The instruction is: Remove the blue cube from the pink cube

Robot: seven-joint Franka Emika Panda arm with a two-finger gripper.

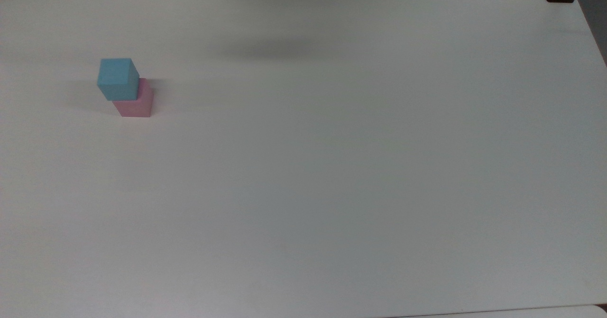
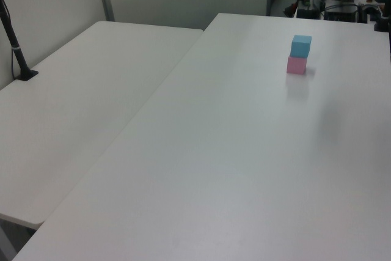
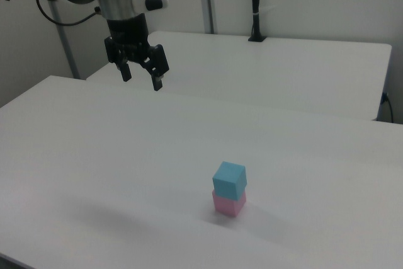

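Blue cube (image 3: pixel 229 177) stacked on pink cube (image 3: pixel 228 203) near desk (image 1: pixel 332 190) edge; gripper (image 3: pixel 142 80) spread open, high, well apart, ready for approach.

Seen in the right view, the Franka arm hangs above the desk (image 3: pixel 189 155) near its far left corner, its white and grey wrist curving in from the upper left of the frame. The black gripper (image 3: pixel 142 80) points straight down, held high and clear of the surface. Its two fingers (image 3: pixel 158 82) are spread wide apart with nothing between them, the tips well above the desk and touching nothing.
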